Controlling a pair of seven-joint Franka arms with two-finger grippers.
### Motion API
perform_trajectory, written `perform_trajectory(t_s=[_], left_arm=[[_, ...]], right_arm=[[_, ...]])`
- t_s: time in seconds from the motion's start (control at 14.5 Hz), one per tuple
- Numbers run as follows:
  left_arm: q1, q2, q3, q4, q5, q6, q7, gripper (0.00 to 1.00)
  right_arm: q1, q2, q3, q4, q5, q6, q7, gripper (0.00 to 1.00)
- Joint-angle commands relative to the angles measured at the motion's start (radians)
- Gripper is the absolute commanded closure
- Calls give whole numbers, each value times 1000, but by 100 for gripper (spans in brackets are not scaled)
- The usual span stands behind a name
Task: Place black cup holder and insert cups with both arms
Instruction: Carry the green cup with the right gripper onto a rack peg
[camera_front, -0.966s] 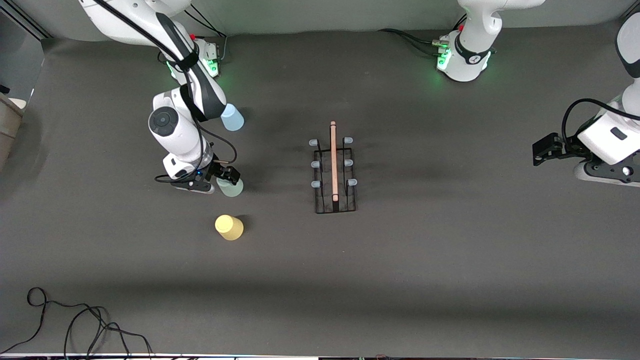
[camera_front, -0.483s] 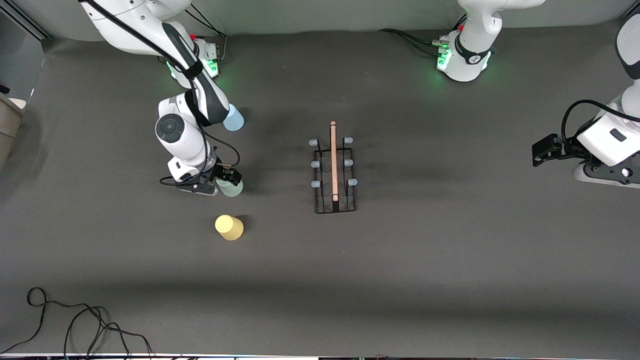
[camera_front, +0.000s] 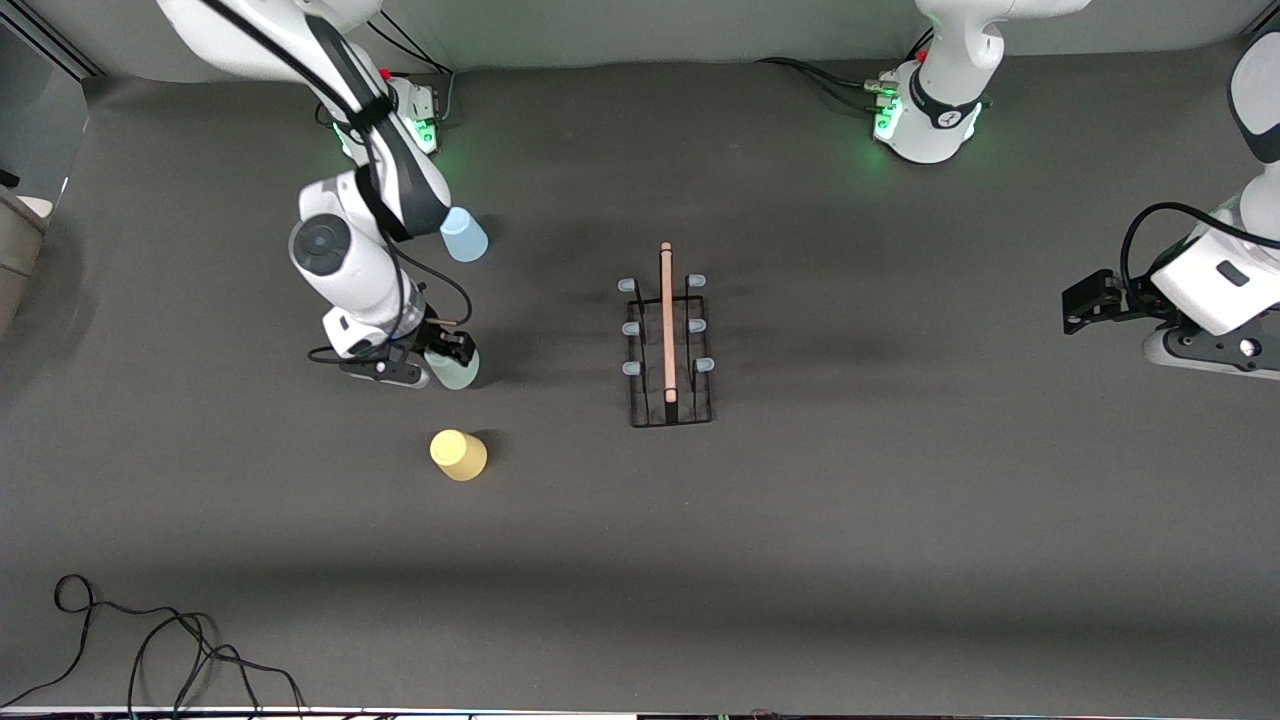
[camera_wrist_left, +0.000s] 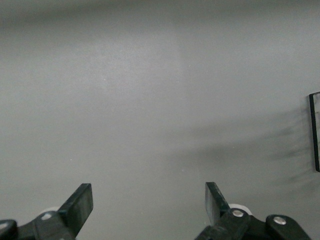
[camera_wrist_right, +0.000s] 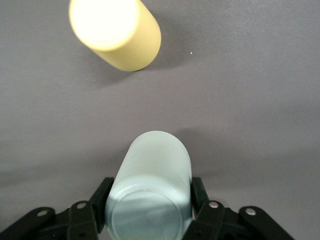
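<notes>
Your holder (camera_front: 668, 345) sits mid-desk (camera_front: 900, 550), no cups on it. Right gripper (camera_front: 448, 352) has its fingers clamped on the green cup (camera_wrist_right: 151, 187); yellow (camera_front: 458, 454) and blue (camera_front: 464, 235) wait. Left gripper (camera_wrist_left: 149, 202) idles with fingers apart by its desk edge.

Dark grey table (camera_front: 900, 520) carries black cup holder (camera_front: 668, 345) mid-table, yellow cup (camera_front: 457, 454), blue cup (camera_front: 464, 235), black cable (camera_front: 150, 640) at camera-side edge.

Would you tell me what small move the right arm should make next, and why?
Probably lift straight up: the right end effector sits shut on the pale green cup, while the black cup holder stands empty toward the left arm's end.
</notes>
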Motion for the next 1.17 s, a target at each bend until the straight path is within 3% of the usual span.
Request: perform_trajectory(t_s=[0.0, 0.21, 0.69, 1.1], left_arm=[[-3, 11, 3, 22, 6, -21, 0, 0], [-3, 11, 3, 25, 6, -16, -8, 0], [10, 14, 11, 22, 5, 1, 21, 0], [16, 17, 12, 23, 3, 2, 21, 0]], right_arm=[[16, -110, -2, 60, 72, -185, 28, 100], [98, -104, -3, 191, 111, -302, 163, 100], [315, 20, -3, 396, 111, -307, 543, 100], [404, 107, -3, 463, 95, -293, 674, 100]])
